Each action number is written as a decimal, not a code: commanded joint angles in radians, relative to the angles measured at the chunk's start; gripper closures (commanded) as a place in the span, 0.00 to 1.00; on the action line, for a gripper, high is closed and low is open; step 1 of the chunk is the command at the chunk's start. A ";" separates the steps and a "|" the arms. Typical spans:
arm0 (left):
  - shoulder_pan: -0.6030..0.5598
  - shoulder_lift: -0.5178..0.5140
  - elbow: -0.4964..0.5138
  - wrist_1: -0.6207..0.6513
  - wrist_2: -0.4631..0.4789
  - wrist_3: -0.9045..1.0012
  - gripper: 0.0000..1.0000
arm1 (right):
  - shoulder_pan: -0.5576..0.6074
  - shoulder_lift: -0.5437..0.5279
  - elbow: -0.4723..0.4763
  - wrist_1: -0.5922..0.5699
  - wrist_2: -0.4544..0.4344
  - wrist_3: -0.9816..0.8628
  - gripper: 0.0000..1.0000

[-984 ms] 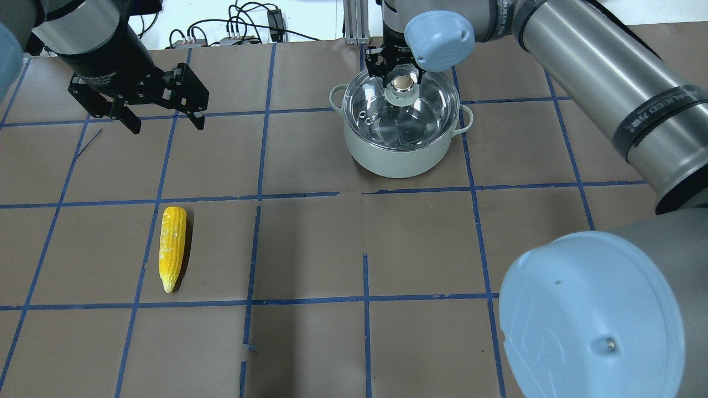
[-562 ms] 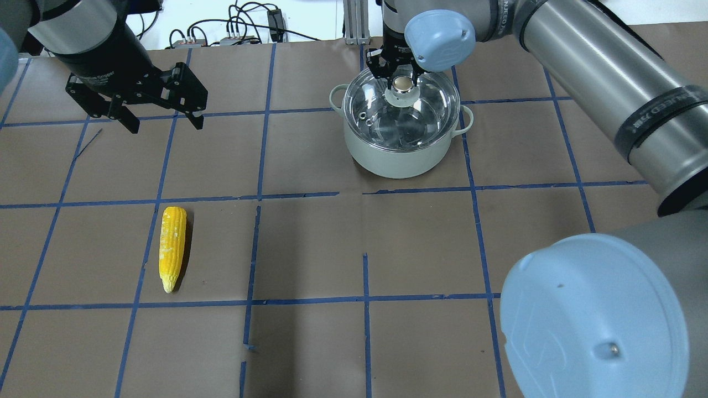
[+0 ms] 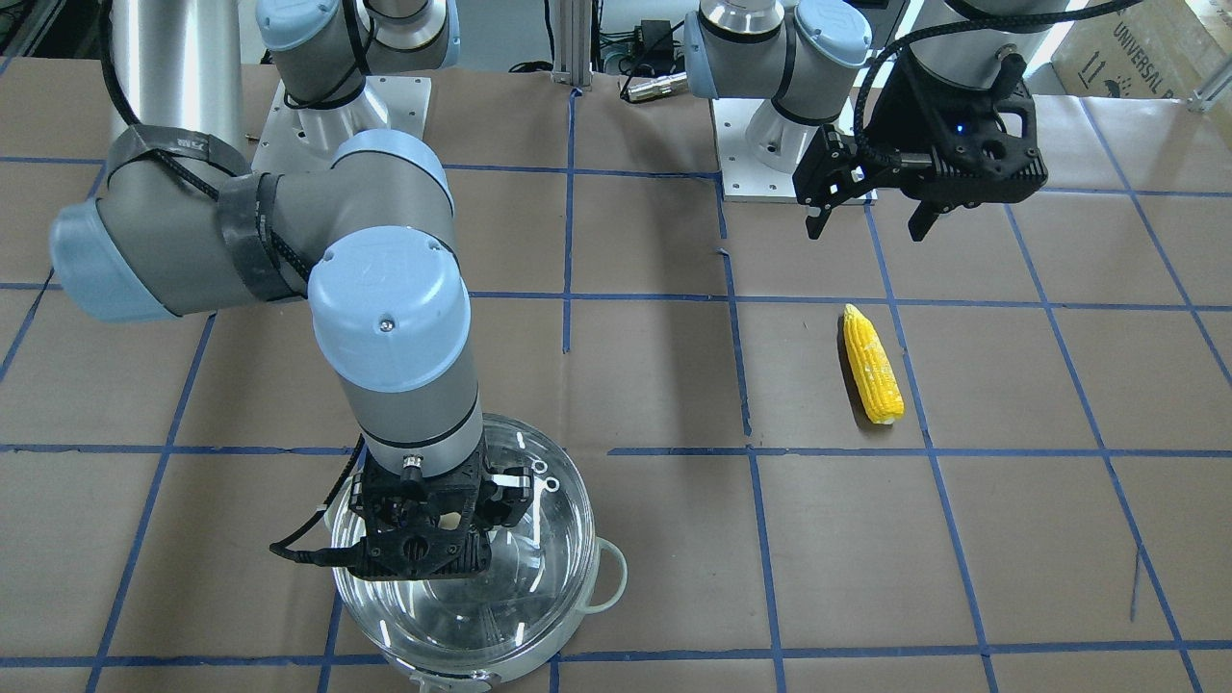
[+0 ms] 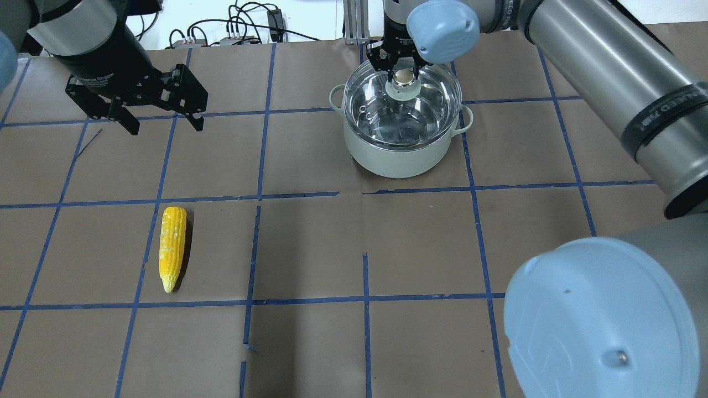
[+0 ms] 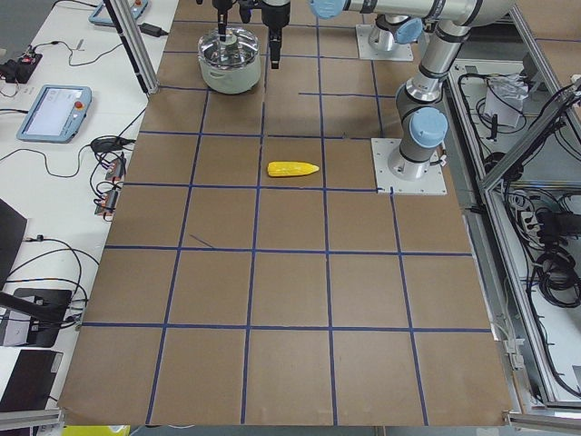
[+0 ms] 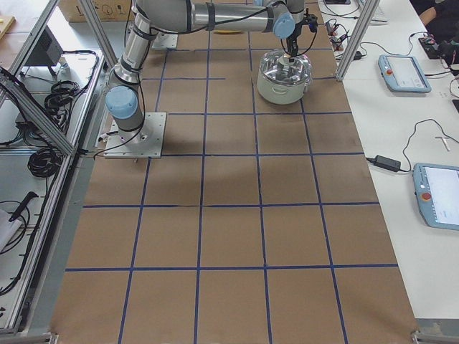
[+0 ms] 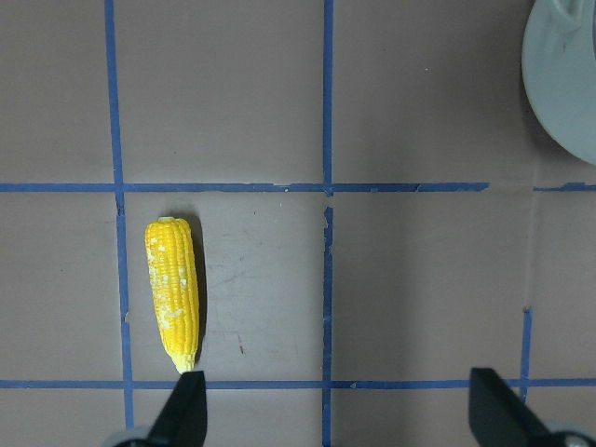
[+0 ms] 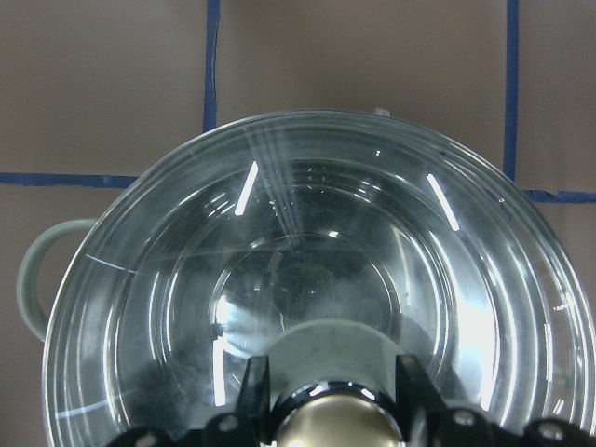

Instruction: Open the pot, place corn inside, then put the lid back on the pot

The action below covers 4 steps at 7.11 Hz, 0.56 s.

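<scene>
The pot (image 4: 401, 157) stands at the table's far middle, and its pale green handle shows in the front view (image 3: 613, 576). The clear glass lid (image 4: 381, 105) is over it and seems raised slightly above the rim. My right gripper (image 4: 404, 73) is shut on the lid's brass knob (image 8: 340, 426), with a finger (image 8: 254, 384) on each side. The corn (image 4: 172, 249) lies on the table to the left, also in the left wrist view (image 7: 173, 293). My left gripper (image 4: 160, 120) is open and empty, high above the table and behind the corn.
Brown paper with a blue tape grid covers the table (image 4: 310, 249). My right arm's elbow (image 4: 603, 320) fills the overhead view's lower right. Cables and boxes (image 4: 238, 30) lie beyond the far edge. Both arm bases (image 3: 770, 144) stand on the robot's side.
My right gripper's fingers closed in on the lid's knob, and the lid rose a little. The left arm and the corn hardly moved.
</scene>
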 commanded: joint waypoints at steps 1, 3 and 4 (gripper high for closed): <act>0.016 0.020 -0.027 -0.007 0.007 0.032 0.00 | -0.026 -0.031 -0.089 0.142 0.000 -0.036 0.87; 0.081 -0.008 -0.114 0.022 0.005 0.127 0.00 | -0.107 -0.077 -0.146 0.259 0.005 -0.103 0.87; 0.176 -0.009 -0.174 0.026 -0.002 0.226 0.00 | -0.135 -0.135 -0.143 0.325 0.005 -0.108 0.87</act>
